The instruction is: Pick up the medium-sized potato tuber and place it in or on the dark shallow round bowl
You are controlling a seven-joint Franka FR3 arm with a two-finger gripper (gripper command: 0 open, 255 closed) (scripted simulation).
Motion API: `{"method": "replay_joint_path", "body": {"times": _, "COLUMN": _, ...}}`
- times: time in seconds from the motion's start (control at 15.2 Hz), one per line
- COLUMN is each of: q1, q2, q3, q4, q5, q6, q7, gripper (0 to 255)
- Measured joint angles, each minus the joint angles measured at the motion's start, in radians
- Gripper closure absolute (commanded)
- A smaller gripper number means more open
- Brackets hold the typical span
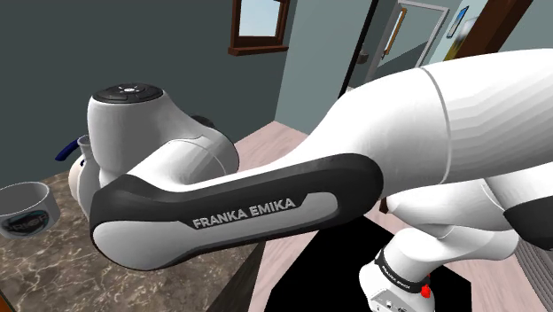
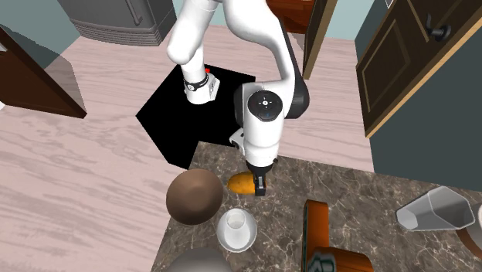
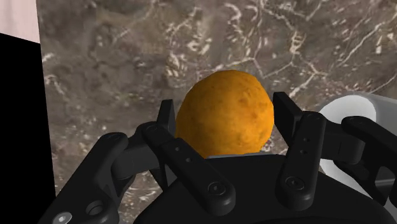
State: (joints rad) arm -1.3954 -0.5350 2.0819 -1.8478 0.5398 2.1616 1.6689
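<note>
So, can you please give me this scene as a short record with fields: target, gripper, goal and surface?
target: orange rounded potato, between the gripper's two fingers
gripper: black two-finger gripper, shut on the potato, one finger against each side
goal: dark brown round bowl, close beside the potato, potato not yet in it
surface: brown marbled counter
</note>
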Motion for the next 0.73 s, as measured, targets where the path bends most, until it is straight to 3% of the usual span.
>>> {"method": "replay_joint_path", "body": {"times": 0.73, "q1": 0.042, "q2": 0.062, "q3": -0.067, "q4": 0.069, "q5": -0.076, "q6": -0.110, "q7": 0.046, "gripper": 255}}
